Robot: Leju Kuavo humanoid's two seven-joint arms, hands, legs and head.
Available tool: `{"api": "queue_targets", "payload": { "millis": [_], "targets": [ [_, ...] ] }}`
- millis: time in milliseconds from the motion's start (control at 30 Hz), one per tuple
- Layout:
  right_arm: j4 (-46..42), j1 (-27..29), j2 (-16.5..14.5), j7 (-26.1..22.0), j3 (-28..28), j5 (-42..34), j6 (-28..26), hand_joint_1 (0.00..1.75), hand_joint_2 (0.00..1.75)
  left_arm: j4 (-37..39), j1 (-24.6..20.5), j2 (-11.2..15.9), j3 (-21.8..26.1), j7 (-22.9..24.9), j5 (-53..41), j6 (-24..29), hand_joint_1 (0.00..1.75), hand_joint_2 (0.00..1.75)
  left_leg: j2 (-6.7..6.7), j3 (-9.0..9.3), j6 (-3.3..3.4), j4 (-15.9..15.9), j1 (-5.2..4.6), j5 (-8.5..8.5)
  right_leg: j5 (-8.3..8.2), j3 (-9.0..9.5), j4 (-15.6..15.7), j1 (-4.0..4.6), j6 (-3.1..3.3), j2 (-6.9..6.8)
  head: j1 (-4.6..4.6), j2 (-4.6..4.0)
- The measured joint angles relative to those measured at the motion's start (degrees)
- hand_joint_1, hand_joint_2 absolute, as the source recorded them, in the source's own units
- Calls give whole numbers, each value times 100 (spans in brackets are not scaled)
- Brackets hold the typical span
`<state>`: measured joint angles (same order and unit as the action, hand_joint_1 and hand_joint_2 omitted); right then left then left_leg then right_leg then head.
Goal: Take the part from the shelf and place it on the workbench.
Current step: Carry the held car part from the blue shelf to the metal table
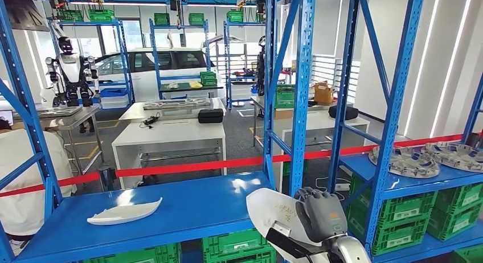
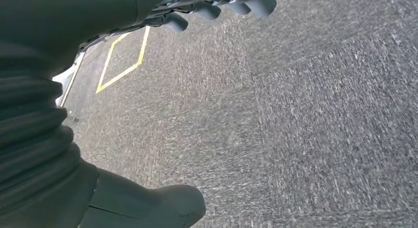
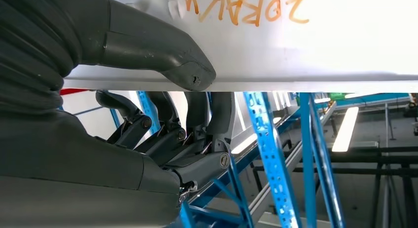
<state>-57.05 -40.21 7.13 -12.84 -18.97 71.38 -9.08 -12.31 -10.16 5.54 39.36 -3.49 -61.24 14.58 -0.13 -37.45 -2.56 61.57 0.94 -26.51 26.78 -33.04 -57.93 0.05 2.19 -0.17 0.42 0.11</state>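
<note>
My right hand grips a white, flat, curved part just off the front edge of the blue shelf, low in the head view beside a blue upright. In the right wrist view the thumb presses one face of the white part, which carries orange handwriting, and the dark fingers wrap the other face. A second white curved part lies on the shelf to the left. My left hand hangs over grey carpet, fingers apart and holding nothing.
Blue shelf uprights stand close around my right hand. Metal disc parts lie on the right shelf, green crates below. Red tape runs behind the shelf; white workbenches, a white car and another robot stand beyond. A person in white is at left.
</note>
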Motion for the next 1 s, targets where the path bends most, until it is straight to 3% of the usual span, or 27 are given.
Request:
{"api": "queue_targets", "payload": {
  "millis": [67,133,167,200,267,333,433,567,933,1000],
  "targets": [
    [0,3,-5,-1,0,2,0,175,175,1,0,1,0,-2,-4,0,0,175,2,-273,-35,710,2,-449,-58,-70,7,-1,43,-5,-10,0],
    [0,19,-5,-3,0,3,-1,175,175,3,6,-1,0,-2,-16,0,0,175,2,-439,-54,1267,3,-695,-111,-150,0,11,49,-5,-13,0],
    [0,25,-5,-3,0,3,-2,175,175,3,7,-2,0,-1,-23,1,0,175,2,-371,-51,1251,2,-666,-137,-187,-6,16,42,-3,-13,0],
    [0,28,-6,-3,0,4,-2,175,175,2,5,-1,1,-1,-20,1,0,175,3,-179,-41,992,2,-543,-157,-216,-15,18,33,-2,-13,0],
    [0,28,-6,-3,1,4,-2,175,175,-3,-10,2,25,-46,69,-11,0,175,5,341,2,175,-7,-300,-184,-258,-43,26,1,-3,-14,0],
    [0,26,-5,-1,2,4,-1,175,175,-4,-25,2,70,-131,202,-46,0,175,6,610,49,-292,-28,-235,-195,-280,-70,44,-33,-8,-13,0],
    [0,26,-5,0,2,4,1,175,175,-5,-29,1,95,-178,258,-71,0,175,3,628,74,-336,-39,-235,-199,-290,-80,54,-49,-9,-12,0],
    [0,29,-8,0,3,25,-2,175,175,-4,-25,-4,242,-263,381,-229,0,175,-1,592,103,-335,-28,-186,-241,-322,-59,68,-24,-2,-1,0],
    [0,36,-9,6,4,76,3,175,175,-13,-54,-1,339,-266,315,-389,0,175,-2,479,238,-276,-87,-118,-395,-361,28,4,-226,-5,2,0],
    [-1,34,-9,5,5,81,-2,175,175,-16,-68,-1,339,-267,312,-391,0,175,6,492,291,-332,-55,-62,-333,-392,-41,0,-266,3,4,0]
  ]
}}
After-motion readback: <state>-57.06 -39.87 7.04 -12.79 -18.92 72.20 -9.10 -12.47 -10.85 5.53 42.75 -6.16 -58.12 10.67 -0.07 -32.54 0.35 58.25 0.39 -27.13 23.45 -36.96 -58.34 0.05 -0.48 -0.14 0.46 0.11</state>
